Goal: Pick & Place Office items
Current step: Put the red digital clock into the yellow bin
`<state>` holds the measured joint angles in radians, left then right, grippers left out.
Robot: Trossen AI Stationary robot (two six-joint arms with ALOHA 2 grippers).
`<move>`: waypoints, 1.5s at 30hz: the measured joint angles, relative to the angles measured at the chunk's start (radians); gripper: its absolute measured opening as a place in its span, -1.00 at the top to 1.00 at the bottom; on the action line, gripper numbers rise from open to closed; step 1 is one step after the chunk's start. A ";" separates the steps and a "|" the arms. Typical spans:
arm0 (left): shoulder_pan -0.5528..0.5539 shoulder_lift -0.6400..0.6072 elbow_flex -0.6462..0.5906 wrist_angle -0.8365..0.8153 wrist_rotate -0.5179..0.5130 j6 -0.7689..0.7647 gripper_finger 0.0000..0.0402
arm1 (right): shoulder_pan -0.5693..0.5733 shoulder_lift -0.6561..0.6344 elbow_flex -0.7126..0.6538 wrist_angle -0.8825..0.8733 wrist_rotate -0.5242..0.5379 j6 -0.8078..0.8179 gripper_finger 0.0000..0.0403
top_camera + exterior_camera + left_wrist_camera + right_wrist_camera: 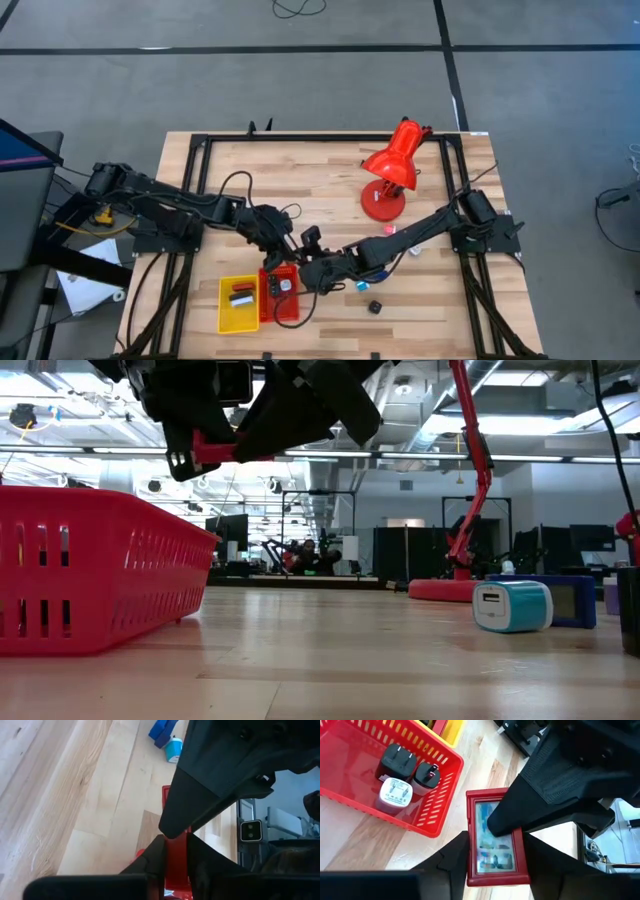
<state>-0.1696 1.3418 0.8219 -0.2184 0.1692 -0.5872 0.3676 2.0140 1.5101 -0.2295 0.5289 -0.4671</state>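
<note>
A flat red-framed piece with a pale printed face [495, 865] hangs in the air between both grippers, just beside the red tray [445, 815]. In the low view it shows as a red strip [225, 452] under the dark arms. My left gripper [175, 862] comes from the table's left [289, 249] and is shut on it. My right gripper [496, 870] comes from the right [306, 268] and is opening around it. Two black plug blocks [395, 761] and a white one [393, 793] lie in the red tray. My left gripper pinches the red piece across its two flat faces; its edge [175, 847] shows between the fingers, and one finger [520, 815] lies on the printed face. The piece is lifted clear of the table. My right gripper is opening around the same piece at its two long side edges [470, 855], one finger on each side, at the end nearer its wrist. The fingers lie along the piece's length. It is held level above the wood, clear of the tray.
A yellow tray [228, 310] sits left of the red tray [291, 313]. The red desk lamp [390, 168] stands toward the far right. Loose on the wood to the right lie a teal-white charger [511, 606], a blue piece [375, 270], a black cube [375, 307] and a pink piece [390, 230].
</note>
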 joint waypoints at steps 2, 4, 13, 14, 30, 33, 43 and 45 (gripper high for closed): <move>0.000 0.000 0.000 0.002 0.000 0.013 0.80 | 0.000 0.000 0.000 0.003 -0.004 0.020 0.09; 0.000 0.000 0.000 0.000 -0.003 0.026 0.80 | 0.000 0.000 0.000 -0.010 -0.008 0.040 -0.07; -0.024 -0.017 0.001 -0.051 0.019 0.034 0.79 | 0.007 -0.013 0.001 -0.131 -0.008 0.170 -0.50; -0.041 -0.028 0.000 -0.060 0.017 0.034 0.79 | 0.012 -0.019 0.001 -0.173 -0.007 0.202 -0.53; -0.589 -0.066 0.003 -0.212 -0.322 -0.192 0.79 | -0.037 -0.106 -0.211 -0.063 -0.002 0.576 -0.62; -0.669 -0.065 0.003 -0.216 -0.380 -0.248 0.78 | -0.062 -0.096 -0.211 -0.082 -0.002 0.584 -0.62; -0.852 -0.037 0.001 -0.328 -0.583 -0.417 0.78 | -0.101 -0.095 -0.225 -0.019 -0.007 0.711 -0.62; -0.862 -0.002 0.001 -0.333 -0.588 -0.422 0.78 | -0.091 -0.095 -0.225 0.002 -0.009 0.715 -0.62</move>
<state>-1.0318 1.3398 0.8227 -0.5509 -0.4191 -1.0092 0.2765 1.9186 1.2846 -0.2279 0.5195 0.2474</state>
